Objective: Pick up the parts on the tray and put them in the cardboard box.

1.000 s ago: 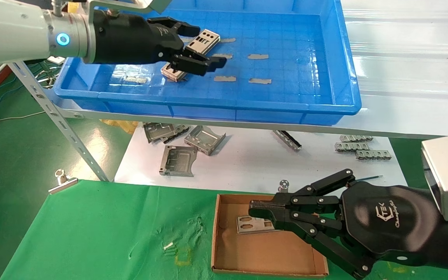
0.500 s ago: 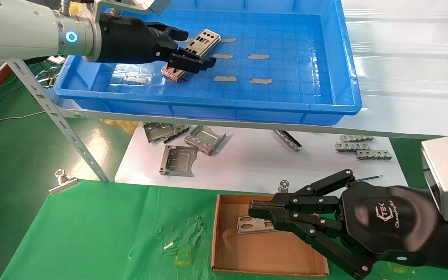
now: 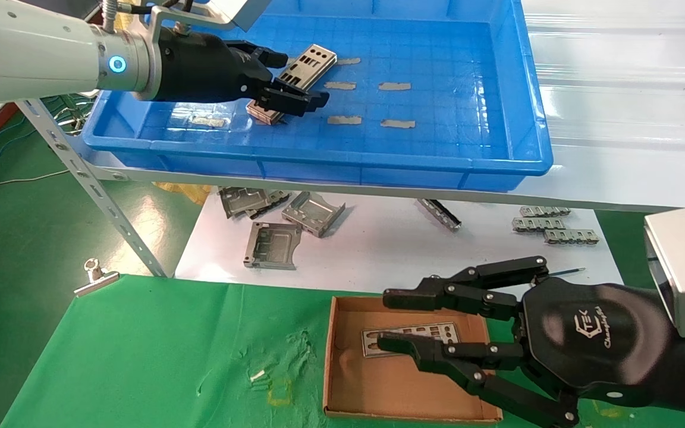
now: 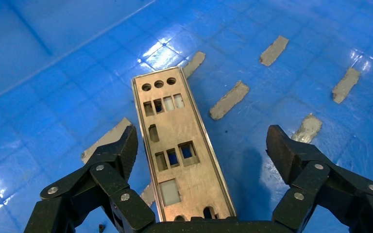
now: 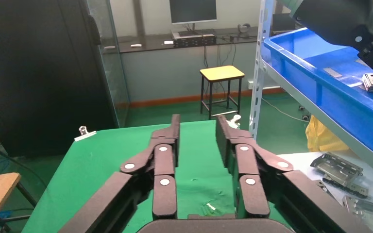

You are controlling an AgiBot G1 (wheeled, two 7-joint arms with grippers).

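Because the plate (image 4: 182, 145) in the tray (image 3: 515, 107) lies flat on the gridded floor, I bring my left gripper (image 3: 292, 89) low over it with the jaws wide apart, one finger on each long side, so that closing will take it across its narrow width. The left wrist view shows this well: the plate runs straight away between my two fingertips (image 4: 121, 145), and neither of them touches it, so I hold nothing there yet. In the head view the near end of the plate looks a little raised, resting on something I cannot make out; I judge this may help a finger to get under the edge. The tape strips (image 3: 343, 120) beside it are not parts and I leave them. My right gripper (image 3: 387, 318) hangs over the box (image 3: 342, 380), which sits on the green cloth (image 3: 140, 356) close to my body. Its jaws are only slightly open and empty, and one plate (image 3: 408, 339) lies flat in the far part of the box, partly hidden under my lower finger. This opening is not the release: this plate already lay there before it, and rests inside the low walls. The brackets (image 3: 313, 213) on the white sheet under the shelf are not my work.
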